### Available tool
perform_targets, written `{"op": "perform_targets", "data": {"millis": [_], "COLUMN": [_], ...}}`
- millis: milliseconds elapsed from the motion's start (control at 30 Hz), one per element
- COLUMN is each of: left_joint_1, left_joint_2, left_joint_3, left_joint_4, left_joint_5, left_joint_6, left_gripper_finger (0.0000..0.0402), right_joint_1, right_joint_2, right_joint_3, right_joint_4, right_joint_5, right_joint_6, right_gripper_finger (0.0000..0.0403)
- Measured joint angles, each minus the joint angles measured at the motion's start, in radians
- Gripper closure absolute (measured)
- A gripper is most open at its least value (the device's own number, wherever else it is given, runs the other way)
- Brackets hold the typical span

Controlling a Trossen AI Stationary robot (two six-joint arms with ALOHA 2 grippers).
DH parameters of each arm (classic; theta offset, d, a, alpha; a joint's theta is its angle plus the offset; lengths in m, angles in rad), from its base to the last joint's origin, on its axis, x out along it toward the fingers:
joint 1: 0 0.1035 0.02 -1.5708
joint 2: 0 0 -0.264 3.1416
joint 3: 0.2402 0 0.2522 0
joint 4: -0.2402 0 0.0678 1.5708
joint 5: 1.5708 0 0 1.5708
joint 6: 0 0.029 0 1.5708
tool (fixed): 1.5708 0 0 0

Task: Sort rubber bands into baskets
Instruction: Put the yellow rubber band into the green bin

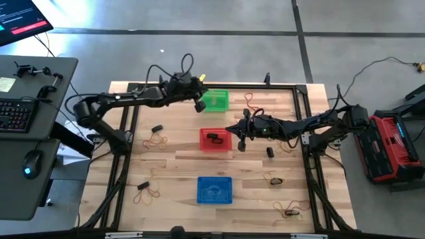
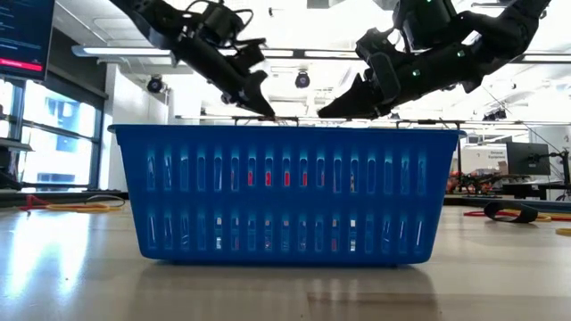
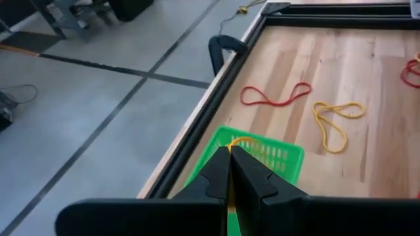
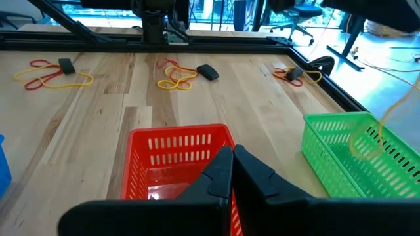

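Observation:
My left gripper (image 1: 199, 104) is shut on a yellow rubber band (image 4: 367, 139) above the green basket (image 1: 215, 99) at the table's far middle. My right gripper (image 1: 242, 142) is shut with nothing in it, just right of the red basket (image 1: 216, 139), which holds dark bands (image 1: 213, 138). The blue basket (image 1: 214, 189) stands near the front edge. Loose rubber bands lie flat on the wood: yellow and black ones (image 1: 157, 139) at left, a red one (image 3: 274, 97) and a yellow one (image 3: 335, 121) to the right of the green basket. My left gripper pinches the yellow rubber band's upper end (image 3: 230, 152) between its two shut fingers. The fingers slant down, coming from the table's left. The band's loop (image 3: 244, 140) pokes out past the fingertips and hangs slack over the green basket, clear of the table.
More band clusters lie at front left (image 1: 147, 192) and at right (image 1: 274, 180), (image 1: 289, 211). A black frame (image 1: 302, 113) borders the wooden table. A desk with keyboard (image 1: 16, 114) stands to the left, and a red case (image 1: 392, 146) to the right.

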Motion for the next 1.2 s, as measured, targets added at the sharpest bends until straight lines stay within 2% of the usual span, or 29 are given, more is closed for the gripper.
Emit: {"op": "perform_targets", "data": {"millis": [367, 700, 900, 1200], "left_joint_1": [0.008, 0.009, -0.003, -0.035], "left_joint_2": [0.146, 0.155, 0.155, 0.153], "left_joint_3": [0.060, 0.060, 0.060, 0.060], "left_joint_4": [-0.010, -0.046, -0.060, -0.077], "left_joint_5": [0.011, 0.039, 0.036, 0.019], "left_joint_6": [0.019, 0.027, 0.102, 0.088], "left_gripper_finger": [0.0401, 0.0397, 0.0366, 0.0303], "right_joint_1": [0.000, 0.000, 0.000, 0.000], "right_joint_2": [0.000, 0.000, 0.000, 0.000], "right_joint_3": [0.000, 0.000, 0.000, 0.000], "right_joint_4": [-0.008, -0.011, -0.011, -0.015], "right_joint_5": [0.000, 0.000, 0.000, 0.000], "right_joint_6": [0.007, 0.005, 0.002, 0.043], "right_gripper_finger": [0.0403, 0.0403, 0.0403, 0.0403]}}
